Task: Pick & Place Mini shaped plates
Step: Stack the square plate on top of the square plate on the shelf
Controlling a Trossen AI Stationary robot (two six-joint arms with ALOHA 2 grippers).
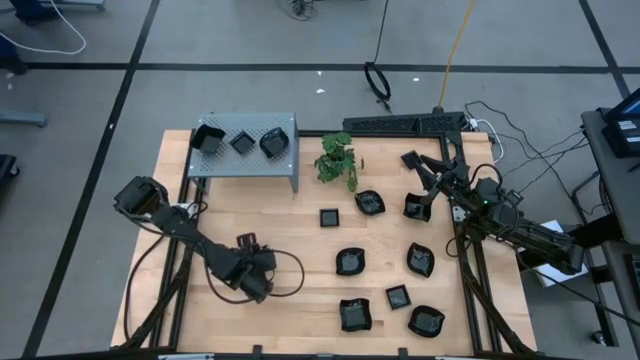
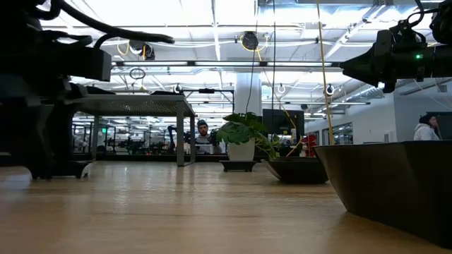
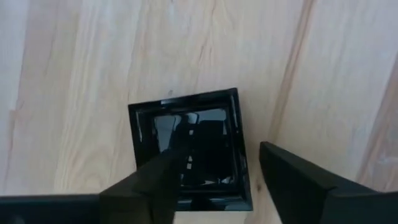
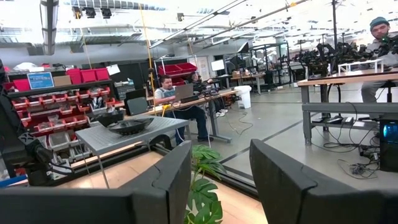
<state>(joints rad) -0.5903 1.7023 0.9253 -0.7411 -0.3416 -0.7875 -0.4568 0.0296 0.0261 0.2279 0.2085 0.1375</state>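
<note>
Pickup step: left gripper (image 3: 214,180) hangs open astride a square plate (image 3: 186,146), needing only closure; right gripper (image 4: 219,180) waits open, empty.

The left arm's fingers (image 3: 161,186) cover the near edge of a square plate (image 3: 186,143). In the low view, a dark dish (image 2: 395,183) is cut off at the frame's edge.

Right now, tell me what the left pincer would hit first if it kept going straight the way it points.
The left pincer points down at a square black mini plate lying on the wooden table. Its open fingers straddle the plate's right rim, so it would probably meet that plate first.
</note>
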